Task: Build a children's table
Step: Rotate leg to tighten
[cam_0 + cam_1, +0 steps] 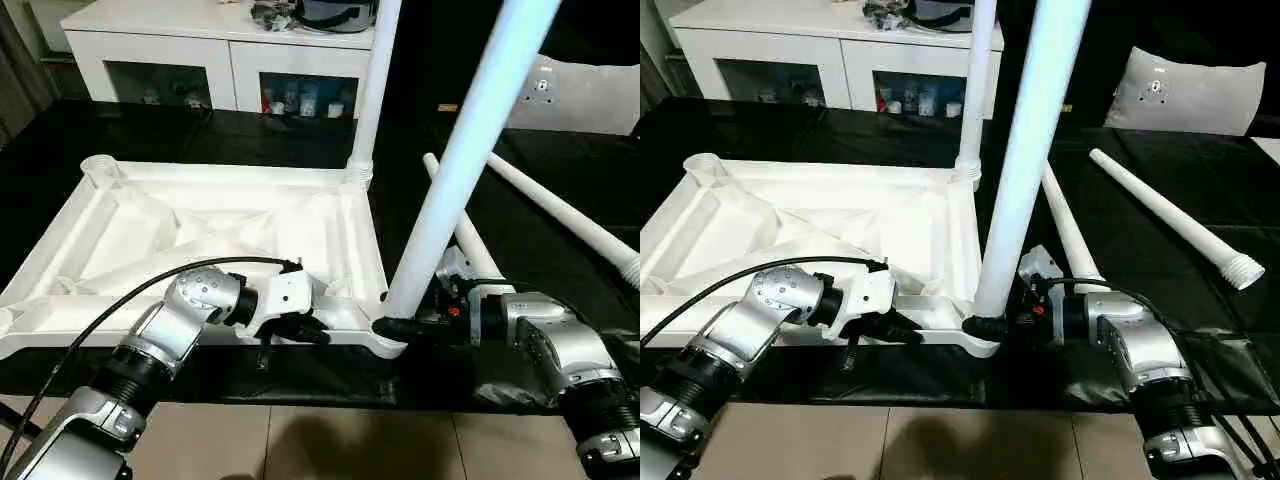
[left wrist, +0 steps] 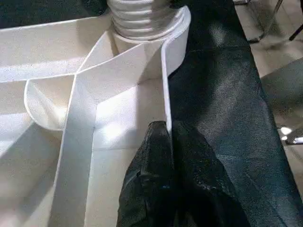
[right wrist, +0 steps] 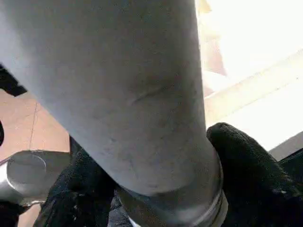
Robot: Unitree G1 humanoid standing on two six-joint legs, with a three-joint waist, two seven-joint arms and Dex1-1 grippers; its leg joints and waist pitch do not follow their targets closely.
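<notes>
The children's table top (image 1: pixel 200 230) lies upside down on a black sheet (image 1: pixel 250 130), its ribbed underside facing up, with an empty round socket (image 1: pixel 100 170) at its far left corner. At its near edge the left gripper (image 1: pixel 305 328) reaches in from the left; in the left wrist view its two black fingers (image 2: pixel 163 184) are pressed together on the thin upright rim of the top, the jaws fully closed on that rim. Further right, at the far right corner, one white leg (image 1: pixel 372 90) stands upright in its socket. At the near right corner a second leg (image 1: pixel 470 150) rises, leaning a little to the right, its foot set at the corner socket (image 1: pixel 385 335). The right gripper (image 1: pixel 415 325) comes in from the right at the base of this leg; in the right wrist view its black fingers (image 3: pixel 246 170) sit on either side of the leg's threaded end, the jaws partly open around it and touching it. Right of that, two more legs lie loose on the black sheet: one (image 1: pixel 1070 235) just behind the right wrist, the other (image 1: pixel 1170 220) well apart, its ribbed end toward the right edge. At the back stand a white cabinet (image 1: pixel 220 55) with glass doors and, far right, a pale grey cushion (image 1: pixel 1190 90). No writing can be read anywhere.
</notes>
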